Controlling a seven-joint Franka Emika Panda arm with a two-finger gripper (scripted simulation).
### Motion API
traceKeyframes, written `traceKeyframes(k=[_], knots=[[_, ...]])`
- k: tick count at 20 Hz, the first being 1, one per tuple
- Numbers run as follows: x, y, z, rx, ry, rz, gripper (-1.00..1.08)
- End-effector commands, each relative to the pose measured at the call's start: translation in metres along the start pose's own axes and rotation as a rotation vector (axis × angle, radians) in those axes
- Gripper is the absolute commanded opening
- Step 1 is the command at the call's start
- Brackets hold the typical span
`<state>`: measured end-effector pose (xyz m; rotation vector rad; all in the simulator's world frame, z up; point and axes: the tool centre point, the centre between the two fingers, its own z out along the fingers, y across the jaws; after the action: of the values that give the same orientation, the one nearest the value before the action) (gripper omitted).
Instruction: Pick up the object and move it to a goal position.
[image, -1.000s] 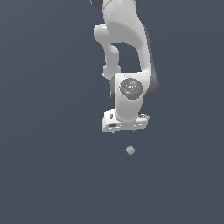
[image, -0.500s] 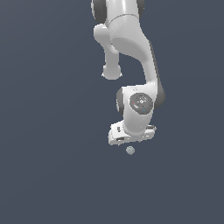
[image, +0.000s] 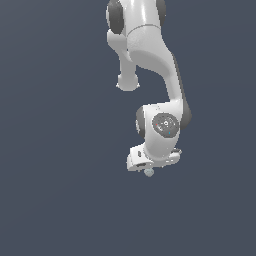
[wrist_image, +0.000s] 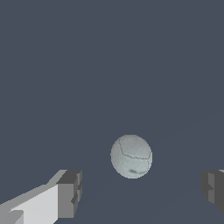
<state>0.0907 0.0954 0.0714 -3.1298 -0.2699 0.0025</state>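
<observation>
The object (image: 149, 172) is a tiny pale grey-blue sphere, showing just under the white hand in the exterior view. In the wrist view the object (wrist_image: 131, 156) looks like a faintly cracked grey ball lying between the two fingertips. My gripper (wrist_image: 140, 194) is open, with one grey-tipped finger (wrist_image: 69, 194) on one side and the other finger (wrist_image: 213, 191) on the opposite side, neither touching the ball. In the exterior view the gripper (image: 149, 169) sits directly over the sphere, its fingers mostly hidden by the hand.
The white arm (image: 150, 60) reaches down from the upper middle of the exterior view. A plain dark grey-blue surface (image: 60, 200) fills all the space around it.
The arm has come down toward the sphere. The gap seen a second ago between the hand and the ball has closed, and the hand now sits right over it.
</observation>
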Motion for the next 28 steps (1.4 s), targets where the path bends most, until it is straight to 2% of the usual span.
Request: traceKeyframes(k=[1,6,14,19,20,28], knots=[[0.000,0.000,0.000,0.000,0.000,0.000,1.00],[0.000,0.000,0.010,0.000,0.000,0.000,1.00],[0.000,0.000,0.048,0.000,0.001,-0.001,1.00],[0.001,0.000,0.050,0.000,0.001,-0.001,1.00],[0.001,0.000,0.050,0.000,0.001,-0.001,-1.00],[0.001,0.000,0.050,0.000,0.001,-0.001,-1.00]])
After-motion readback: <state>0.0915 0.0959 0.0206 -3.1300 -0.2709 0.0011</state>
